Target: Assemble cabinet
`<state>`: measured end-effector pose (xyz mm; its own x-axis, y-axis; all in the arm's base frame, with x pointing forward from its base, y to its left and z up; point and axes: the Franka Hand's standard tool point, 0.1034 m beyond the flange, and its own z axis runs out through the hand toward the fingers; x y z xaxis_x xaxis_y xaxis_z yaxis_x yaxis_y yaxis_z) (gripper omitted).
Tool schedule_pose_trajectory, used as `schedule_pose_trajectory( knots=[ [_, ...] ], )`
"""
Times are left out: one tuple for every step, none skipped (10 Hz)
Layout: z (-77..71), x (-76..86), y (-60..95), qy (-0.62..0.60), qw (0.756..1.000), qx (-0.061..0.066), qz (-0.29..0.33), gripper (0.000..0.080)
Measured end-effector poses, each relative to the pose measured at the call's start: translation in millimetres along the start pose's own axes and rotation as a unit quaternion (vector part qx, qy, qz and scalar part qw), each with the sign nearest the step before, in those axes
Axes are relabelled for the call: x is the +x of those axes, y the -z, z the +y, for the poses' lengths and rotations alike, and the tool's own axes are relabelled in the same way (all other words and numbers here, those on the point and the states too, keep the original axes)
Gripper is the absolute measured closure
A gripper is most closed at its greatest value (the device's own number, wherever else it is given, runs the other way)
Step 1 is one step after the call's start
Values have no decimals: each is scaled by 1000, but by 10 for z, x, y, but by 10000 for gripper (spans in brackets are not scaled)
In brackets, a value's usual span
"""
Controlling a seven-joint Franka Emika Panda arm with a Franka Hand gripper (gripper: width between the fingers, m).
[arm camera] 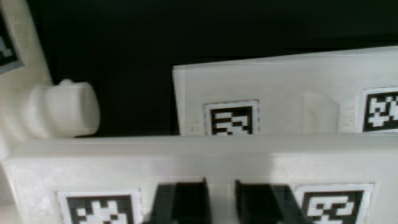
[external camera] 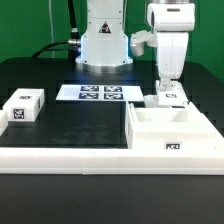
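A matte black table (external camera: 60,125) is filling the scene, with green walls (external camera: 30,30) standing behind it and the arm's white base (external camera: 105,40) sitting at the far edge. The marker board (external camera: 100,93) is lying flat near the middle of the table. A long low white rail (external camera: 90,158) is running along the near edge.

The cabinet (external camera: 175,135), a smooth white plastic box with thin walls, is resting at the exterior view's right, just behind the rail. Its hollow side is facing up and showing one wide open hollow, and a black-and-white tag is facing front. A small white tagged block (external camera: 25,107) is sitting well apart at the exterior view's left.

The gripper (external camera: 167,94) is hanging just behind the cabinet, over a small white piece (external camera: 165,101). In the wrist view its dark fingers (arm camera: 178,200) are standing narrowly apart against a white tagged panel (arm camera: 196,165). Whether they are pinching anything cannot be told. A rounded white knob (arm camera: 68,105) is showing beside it.
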<state>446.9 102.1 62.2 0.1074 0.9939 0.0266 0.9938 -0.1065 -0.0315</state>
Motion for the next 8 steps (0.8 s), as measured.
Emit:
schedule_pose_trajectory(
  knots=[
    [32,0,12,-1,1000,-2,1,729],
    [40,-10,13,-2,1000,-3,0,729],
    [41,-22,12,-3,1000,-2,0,729],
    [41,-22,12,-3,1000,-2,0,729],
    [33,-24,8,-5,1000,-2,0,729],
    [32,-25,6,-5,1000,-2,0,729],
    [32,-25,6,-5,1000,-2,0,729],
    [32,-25,6,-5,1000,-2,0,729]
  ],
)
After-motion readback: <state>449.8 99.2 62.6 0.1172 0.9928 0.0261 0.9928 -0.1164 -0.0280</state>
